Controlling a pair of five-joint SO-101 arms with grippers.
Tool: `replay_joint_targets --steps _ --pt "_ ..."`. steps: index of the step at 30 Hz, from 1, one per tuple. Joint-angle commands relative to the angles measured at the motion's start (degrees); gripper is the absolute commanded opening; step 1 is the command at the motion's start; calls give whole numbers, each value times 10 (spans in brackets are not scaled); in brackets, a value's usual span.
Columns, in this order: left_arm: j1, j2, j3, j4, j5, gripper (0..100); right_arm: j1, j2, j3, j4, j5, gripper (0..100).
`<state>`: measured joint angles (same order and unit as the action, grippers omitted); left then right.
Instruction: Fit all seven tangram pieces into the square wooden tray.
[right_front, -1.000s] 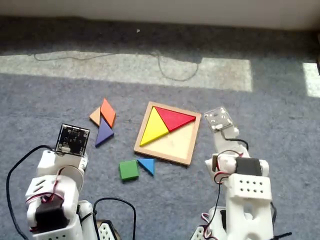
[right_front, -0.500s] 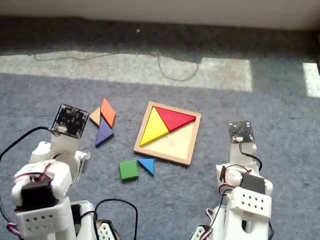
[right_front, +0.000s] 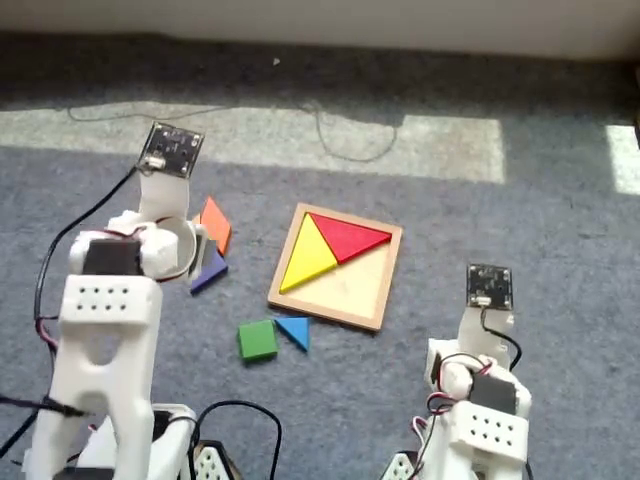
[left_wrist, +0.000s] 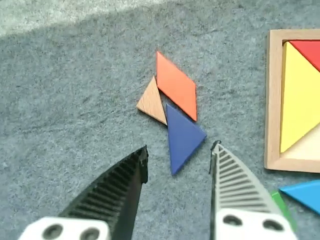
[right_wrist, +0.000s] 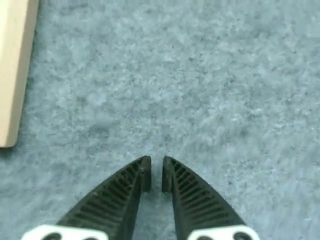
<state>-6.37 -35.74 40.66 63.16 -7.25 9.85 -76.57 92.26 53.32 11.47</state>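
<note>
The square wooden tray (right_front: 380, 282) lies mid-carpet and holds a red triangle (right_front: 348, 236) and a yellow triangle (right_front: 305, 258). Left of it lie an orange parallelogram (left_wrist: 176, 85), a small tan triangle (left_wrist: 151, 102) and a purple triangle (left_wrist: 184, 131), touching one another. My left gripper (left_wrist: 180, 149) hangs open above the purple triangle's near corner, holding nothing. A green square (right_front: 257, 340) and a blue triangle (right_front: 294, 330) rest in front of the tray. My right gripper (right_wrist: 155, 167) is shut and empty over bare carpet, right of the tray's edge (right_wrist: 12, 70).
Grey carpet (right_front: 520, 220) stretches all around, with a sunlit band and a thin cable (right_front: 340, 150) beyond the tray. The left arm (right_front: 110, 300) stands over the left pieces; the right arm (right_front: 480, 390) sits near the front right.
The left arm rose and swung forward over the loose pieces at the left. The right arm drew back from the tray's right side toward the front.
</note>
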Motion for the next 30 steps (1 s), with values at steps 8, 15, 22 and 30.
replay_joint_targets --steps 8,15,22,30 --pt "8 336 -226 -32 84 217 -29 -154 87 -34 88 56" --pt "11 494 -350 -32 83 218 -29 -185 87 -20 88 57" --pt "19 630 -452 -23 83 218 -29 -185 87 -20 89 57" --pt "21 745 -619 110 83 213 -29 -188 87 -20 89 57"
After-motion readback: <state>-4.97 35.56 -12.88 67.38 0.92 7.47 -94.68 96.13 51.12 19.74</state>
